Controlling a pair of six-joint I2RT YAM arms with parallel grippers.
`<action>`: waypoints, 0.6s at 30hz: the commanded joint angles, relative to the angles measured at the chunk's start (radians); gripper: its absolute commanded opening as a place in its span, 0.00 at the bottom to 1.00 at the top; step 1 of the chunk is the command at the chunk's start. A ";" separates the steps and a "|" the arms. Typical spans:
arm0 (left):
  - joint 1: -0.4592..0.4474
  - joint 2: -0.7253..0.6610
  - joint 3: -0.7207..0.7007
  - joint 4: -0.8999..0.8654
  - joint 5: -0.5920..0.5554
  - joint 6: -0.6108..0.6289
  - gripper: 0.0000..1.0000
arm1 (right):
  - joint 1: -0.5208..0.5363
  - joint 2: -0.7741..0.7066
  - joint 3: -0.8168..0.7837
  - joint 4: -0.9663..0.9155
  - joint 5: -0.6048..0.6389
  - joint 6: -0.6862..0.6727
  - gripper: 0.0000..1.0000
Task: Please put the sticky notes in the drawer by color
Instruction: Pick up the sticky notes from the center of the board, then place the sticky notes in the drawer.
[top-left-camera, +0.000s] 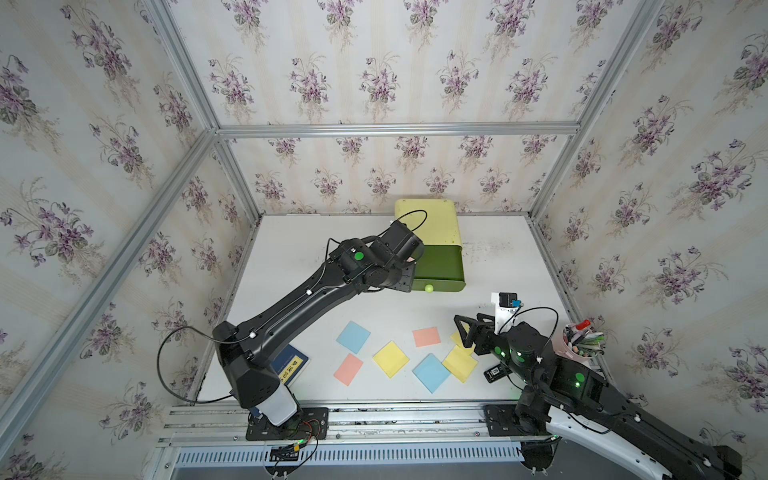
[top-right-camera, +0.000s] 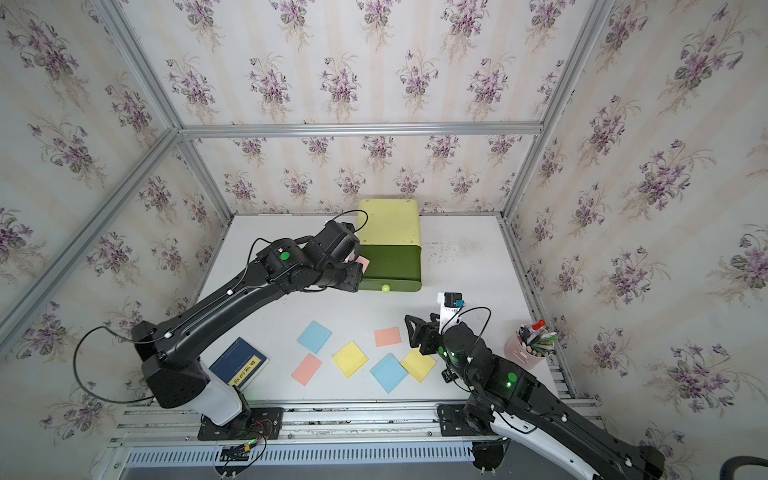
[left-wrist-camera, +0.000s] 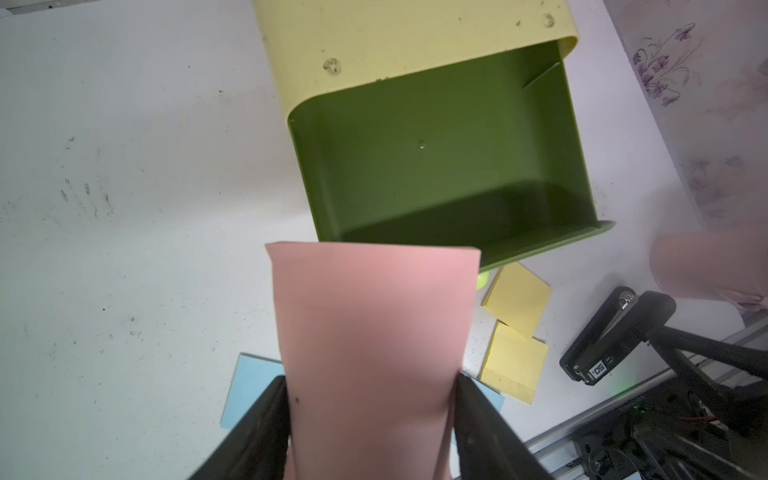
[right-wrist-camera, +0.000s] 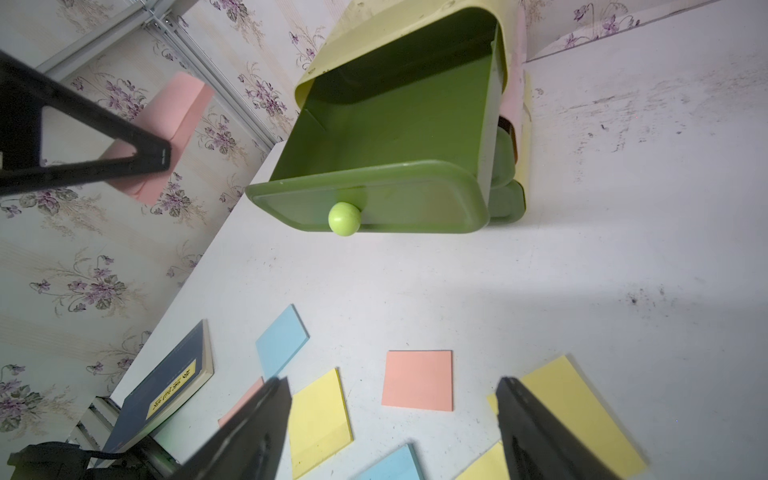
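The drawer cabinet (top-left-camera: 432, 224) has a pale yellow casing and stands at the back of the table. Its top green drawer (top-left-camera: 440, 266) is pulled out and is bare inside (left-wrist-camera: 436, 166). My left gripper (left-wrist-camera: 372, 415) is opening around a pink sticky note (left-wrist-camera: 374, 340), held just off the drawer's left front corner; its tip shows in a top view (top-right-camera: 363, 262). Several sticky notes lie flat near the front: blue (top-left-camera: 353, 336), pink (top-left-camera: 427, 336), pink (top-left-camera: 348, 369), yellow (top-left-camera: 390, 359), blue (top-left-camera: 431, 372), yellow (top-left-camera: 460, 363), yellow. My right gripper (right-wrist-camera: 392, 380) hangs open above them, holding nothing.
A dark blue book (top-left-camera: 291, 363) lies at the front left beside the left arm. A pink cup of pens (top-left-camera: 579, 338) stands at the right edge. A small black device (top-left-camera: 496, 373) lies under the right arm. A white and black camera mount sits on my right arm.
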 joint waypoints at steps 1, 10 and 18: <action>-0.001 0.068 0.082 -0.043 -0.023 0.019 0.59 | 0.000 -0.013 -0.011 -0.003 0.003 0.011 0.82; 0.001 0.202 0.175 -0.038 -0.038 0.022 0.60 | 0.000 -0.068 -0.043 -0.023 0.008 0.020 0.82; 0.016 0.266 0.213 -0.048 -0.045 0.017 0.61 | 0.001 -0.071 -0.044 -0.019 0.004 0.015 0.82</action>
